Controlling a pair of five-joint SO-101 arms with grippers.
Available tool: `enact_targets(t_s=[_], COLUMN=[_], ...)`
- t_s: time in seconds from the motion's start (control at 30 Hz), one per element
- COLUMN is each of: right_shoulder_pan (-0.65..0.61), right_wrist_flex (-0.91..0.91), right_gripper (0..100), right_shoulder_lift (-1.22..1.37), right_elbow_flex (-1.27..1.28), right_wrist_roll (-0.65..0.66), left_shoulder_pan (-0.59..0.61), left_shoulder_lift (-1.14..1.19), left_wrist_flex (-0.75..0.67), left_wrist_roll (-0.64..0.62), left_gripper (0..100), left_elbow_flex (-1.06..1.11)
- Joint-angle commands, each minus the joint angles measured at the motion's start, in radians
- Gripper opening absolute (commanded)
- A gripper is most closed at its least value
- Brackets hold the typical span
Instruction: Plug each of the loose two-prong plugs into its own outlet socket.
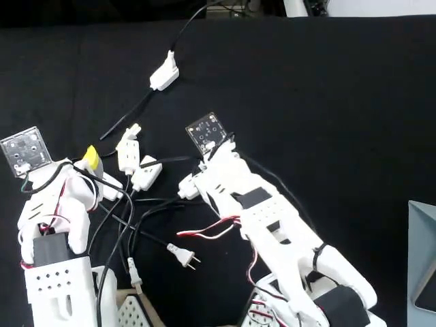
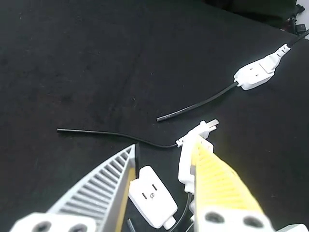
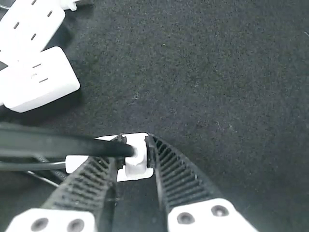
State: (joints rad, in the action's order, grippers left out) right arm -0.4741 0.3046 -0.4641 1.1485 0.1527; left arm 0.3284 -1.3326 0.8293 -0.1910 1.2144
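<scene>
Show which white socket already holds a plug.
The lone far socket, with a plug seated in its end; the two nearer sockets show bare slots.

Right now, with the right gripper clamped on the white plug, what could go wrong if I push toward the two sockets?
1. The sockets lie loose, and the open left gripper holds neither, so a push may slide them away.
2. Black cables tangle between the arms and could snag or drag a socket.
3. The right gripper pinches the white plug where its cable enters, so it may twist.
</scene>
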Motion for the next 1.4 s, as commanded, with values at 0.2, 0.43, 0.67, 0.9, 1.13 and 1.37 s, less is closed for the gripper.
enact_targets(t_s=[0.2, 0.43, 0.67, 0.9, 1.13, 1.37], right_shoulder_pan=[0.011, 0.011, 0.011, 0.008, 0.008, 0.043], right_wrist_flex=[-0.025, -0.087, -0.083, -0.011, 0.066, 0.06], right_gripper=[1.2, 1.1, 1.1, 1.1, 1.1, 1.1], right_shoulder_lift=[0.065, 0.148, 0.157, 0.185, 0.243, 0.243], right_elbow_flex=[0.001, -0.008, -0.008, -0.031, -0.099, -0.143], right_wrist_roll=[-0.009, -0.009, -0.078, -0.094, -0.091, -0.084], left_shoulder_pan=[0.008, 0.008, 0.008, 0.008, 0.008, 0.008], left_shoulder_lift=[-0.012, -0.012, -0.012, -0.012, -0.012, -0.012], left_wrist_flex=[-0.003, -0.003, -0.003, -0.003, -0.002, -0.002], left_wrist_roll=[0.0, 0.0, 0.0, 0.0, 0.0, 0.0], left_gripper=[19, 19, 19, 19, 19, 19], left_elbow_flex=[-0.008, -0.008, -0.008, -0.008, -0.007, -0.007])
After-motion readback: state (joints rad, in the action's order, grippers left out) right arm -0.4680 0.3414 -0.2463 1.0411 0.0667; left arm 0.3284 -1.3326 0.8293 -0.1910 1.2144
